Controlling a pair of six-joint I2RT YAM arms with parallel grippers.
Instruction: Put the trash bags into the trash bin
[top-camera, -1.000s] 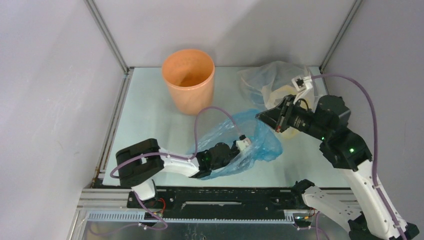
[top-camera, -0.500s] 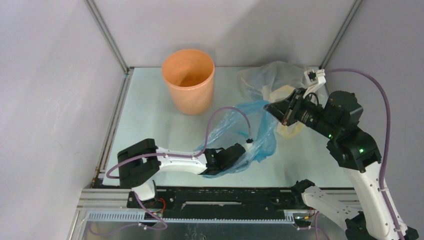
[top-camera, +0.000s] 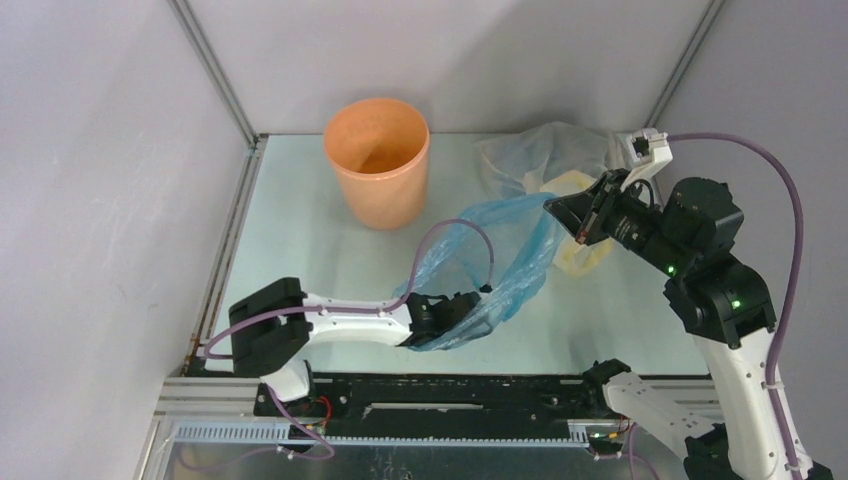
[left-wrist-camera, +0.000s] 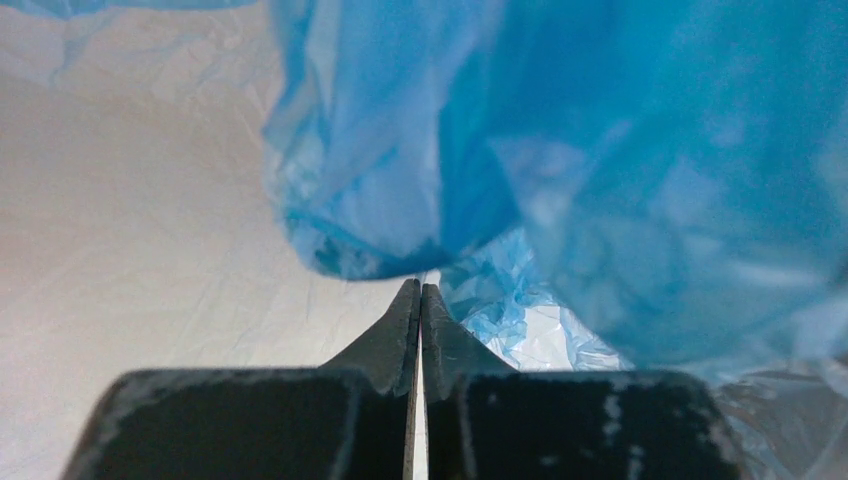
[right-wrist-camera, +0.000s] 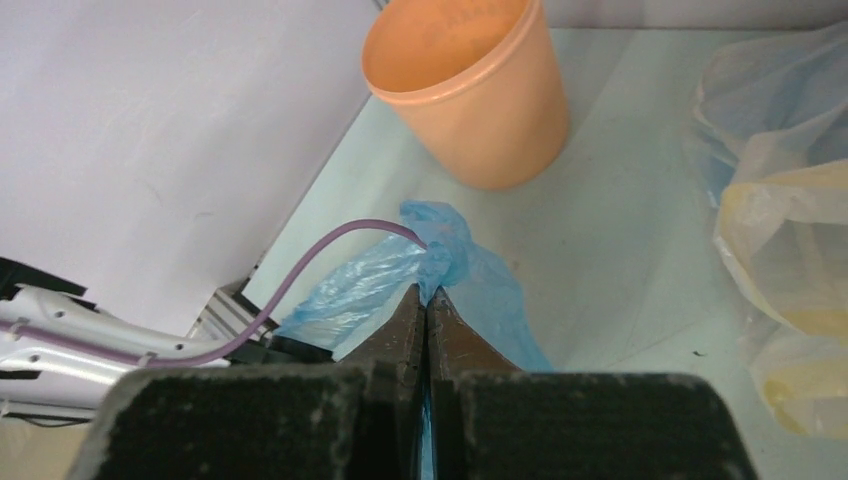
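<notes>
The trash bags (top-camera: 515, 250) sag as a blue sheet over the surface (top-camera: 300, 240), strung between both arms, well apart from the trash bin (top-camera: 378, 160) (upright, mouth open). The film looks light, limp and slippery, best held by a bunched edge. The right gripper (top-camera: 551, 207) pinches that edge. The left gripper (left-wrist-camera: 420, 292) is pressed together at the film, though whether it has caught any is unclear.

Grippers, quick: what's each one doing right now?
Left gripper: shut, with a fold of the trash bag in front of its tips.
Right gripper: shut on the same trash bag's edge.
</notes>
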